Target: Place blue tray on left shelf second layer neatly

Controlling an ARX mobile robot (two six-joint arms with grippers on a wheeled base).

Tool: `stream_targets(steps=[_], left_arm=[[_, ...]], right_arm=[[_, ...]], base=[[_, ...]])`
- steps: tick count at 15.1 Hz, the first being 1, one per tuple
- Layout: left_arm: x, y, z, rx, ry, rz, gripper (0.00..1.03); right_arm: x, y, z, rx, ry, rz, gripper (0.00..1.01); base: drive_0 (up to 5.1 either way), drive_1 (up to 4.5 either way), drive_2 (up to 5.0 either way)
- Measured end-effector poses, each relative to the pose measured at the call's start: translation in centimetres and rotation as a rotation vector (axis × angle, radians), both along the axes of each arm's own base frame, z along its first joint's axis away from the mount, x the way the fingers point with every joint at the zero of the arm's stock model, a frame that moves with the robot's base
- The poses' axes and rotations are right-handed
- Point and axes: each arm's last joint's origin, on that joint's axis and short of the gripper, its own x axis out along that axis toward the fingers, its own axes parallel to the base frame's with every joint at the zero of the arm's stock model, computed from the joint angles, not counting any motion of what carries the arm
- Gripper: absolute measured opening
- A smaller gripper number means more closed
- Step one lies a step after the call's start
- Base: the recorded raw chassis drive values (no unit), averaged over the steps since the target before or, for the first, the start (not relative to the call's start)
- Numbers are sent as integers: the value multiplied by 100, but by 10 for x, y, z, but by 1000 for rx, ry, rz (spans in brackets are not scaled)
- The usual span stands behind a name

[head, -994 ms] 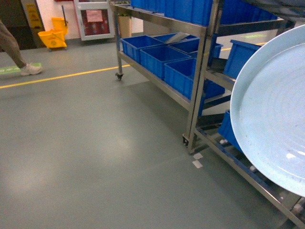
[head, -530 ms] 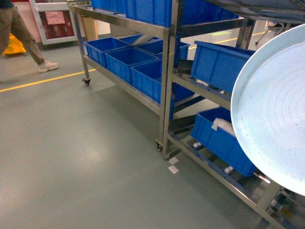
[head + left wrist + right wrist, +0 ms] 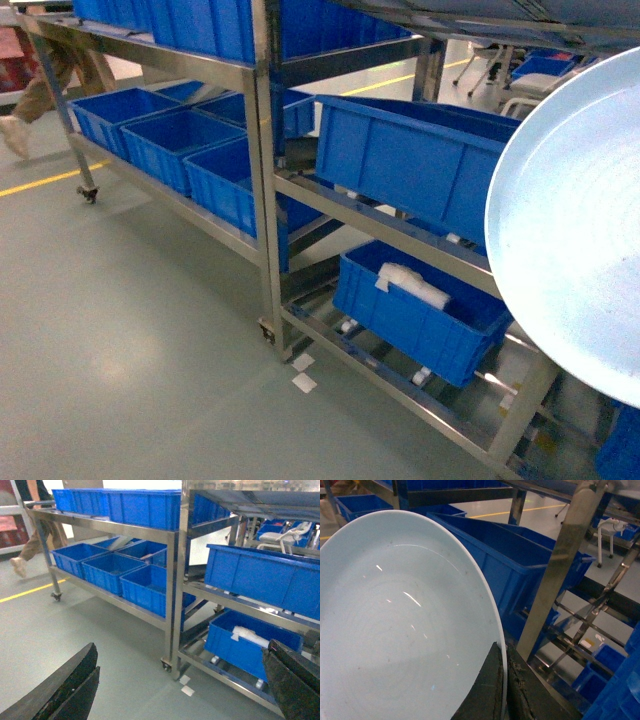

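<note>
My view has swung closer to the left shelf [image 3: 262, 160]; my right tool [image 3: 502, 680] grips the blue tray [image 3: 575, 230], left tool [image 3: 180, 680] released, placement pending

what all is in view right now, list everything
blue tray: one, pale sky-blue, held up at right of head view, rim pinched
left shelf: steel rack on casters, left of head view
deep-blue crates: several, on the shelf tiers
white bundle: one, inside the lowest crate
floor: grey-green, with a yellow line
person: one, tan trousers, walking behind the shelf
left claw: black fingers wide apart, empty
right claw: black fingers clamped on the tray's rim
</note>
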Motion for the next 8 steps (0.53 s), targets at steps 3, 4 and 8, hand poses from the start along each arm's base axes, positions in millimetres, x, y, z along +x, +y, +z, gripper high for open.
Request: stream_targets(steps=[3, 4, 8], left_arm=[[0, 0, 0, 0, 2, 2, 98], [0, 0, 0, 0, 2, 2, 98], [0, 0, 0, 0, 2, 2, 98]], right_arm=[[0, 0, -1, 0, 6, 0, 2], [0, 0, -1, 0, 6, 0, 2], [0, 0, -1, 0, 6, 0, 2]], base=[[-171, -171, -171], [-169, -169, -169], [-156, -156, -156]])
